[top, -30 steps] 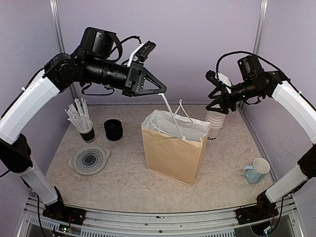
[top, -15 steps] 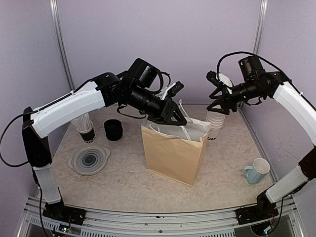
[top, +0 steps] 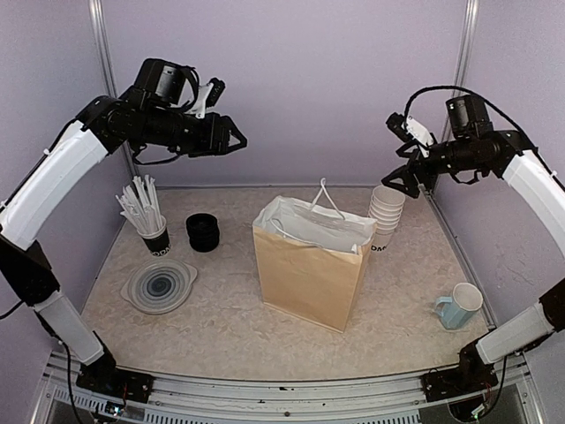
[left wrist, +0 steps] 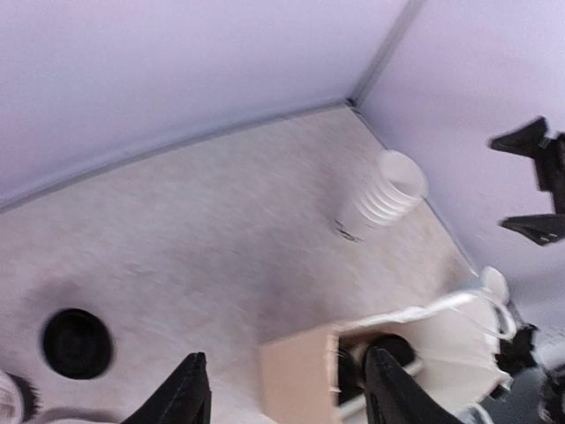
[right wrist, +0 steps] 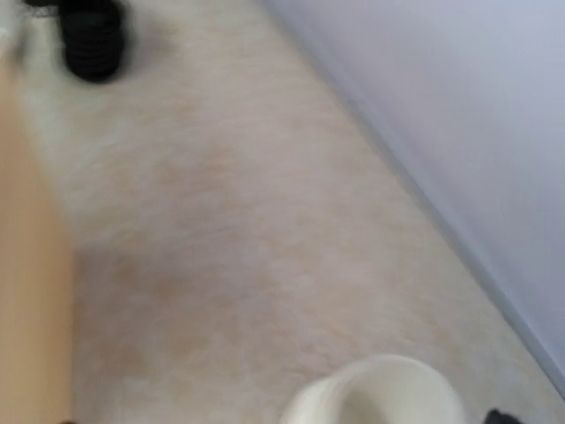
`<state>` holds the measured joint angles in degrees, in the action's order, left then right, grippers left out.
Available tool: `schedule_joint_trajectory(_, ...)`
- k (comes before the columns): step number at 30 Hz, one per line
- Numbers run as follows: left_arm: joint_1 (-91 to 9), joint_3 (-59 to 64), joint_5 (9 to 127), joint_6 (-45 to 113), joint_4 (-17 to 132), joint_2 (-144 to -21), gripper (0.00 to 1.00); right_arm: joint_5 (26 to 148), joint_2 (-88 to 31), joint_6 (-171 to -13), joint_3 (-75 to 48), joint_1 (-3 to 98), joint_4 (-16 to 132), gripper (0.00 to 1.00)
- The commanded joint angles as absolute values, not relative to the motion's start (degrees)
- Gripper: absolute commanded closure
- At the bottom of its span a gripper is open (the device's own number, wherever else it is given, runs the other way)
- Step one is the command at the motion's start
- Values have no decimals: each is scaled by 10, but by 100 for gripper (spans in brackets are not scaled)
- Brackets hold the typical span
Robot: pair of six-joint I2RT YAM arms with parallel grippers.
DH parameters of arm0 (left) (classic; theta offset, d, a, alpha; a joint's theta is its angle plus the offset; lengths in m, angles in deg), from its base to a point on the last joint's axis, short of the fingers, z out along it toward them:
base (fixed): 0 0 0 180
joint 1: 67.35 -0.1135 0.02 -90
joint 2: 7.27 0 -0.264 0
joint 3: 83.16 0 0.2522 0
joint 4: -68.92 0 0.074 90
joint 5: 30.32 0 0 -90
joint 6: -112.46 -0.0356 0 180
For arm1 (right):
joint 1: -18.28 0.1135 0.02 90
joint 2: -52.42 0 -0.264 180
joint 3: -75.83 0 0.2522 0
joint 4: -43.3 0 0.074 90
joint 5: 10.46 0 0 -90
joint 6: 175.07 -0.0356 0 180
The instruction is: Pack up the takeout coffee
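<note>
A tan paper bag point(top: 309, 269) with white handles stands mid-table. In the left wrist view, black lids of the takeout coffee point(left wrist: 391, 351) show inside the bag's point(left wrist: 296, 375) open mouth; from the top view the cups are hidden. My left gripper point(top: 237, 140) hangs high at the back left, away from the bag, open and holding nothing; its fingertips point(left wrist: 190, 389) stand wide apart. My right gripper point(top: 402, 181) hovers just above the stack of lidless white cups point(top: 386, 212), open, with nothing in it.
A stack of black lids point(top: 203, 231), a cup of straws point(top: 146, 216) and a clear round lid point(top: 159, 284) sit at the left. A light blue mug point(top: 459, 306) stands at the front right. Walls close the back and sides.
My left gripper let go of the bag's handle, opened, and swung back to the left. The right gripper opened wider and shifted slightly right.
</note>
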<state>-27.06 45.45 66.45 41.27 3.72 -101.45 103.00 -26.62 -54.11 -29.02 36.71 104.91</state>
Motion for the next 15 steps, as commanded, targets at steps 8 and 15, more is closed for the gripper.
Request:
schedule_joint_trajectory(8,-322,295,413,306,185,-920,1,969,-178,-686,-230,314,893,1)
schedule_joint_trajectory(15,-322,237,376,327,276,-878,1,976,-166,-715,-191,309,855,1)
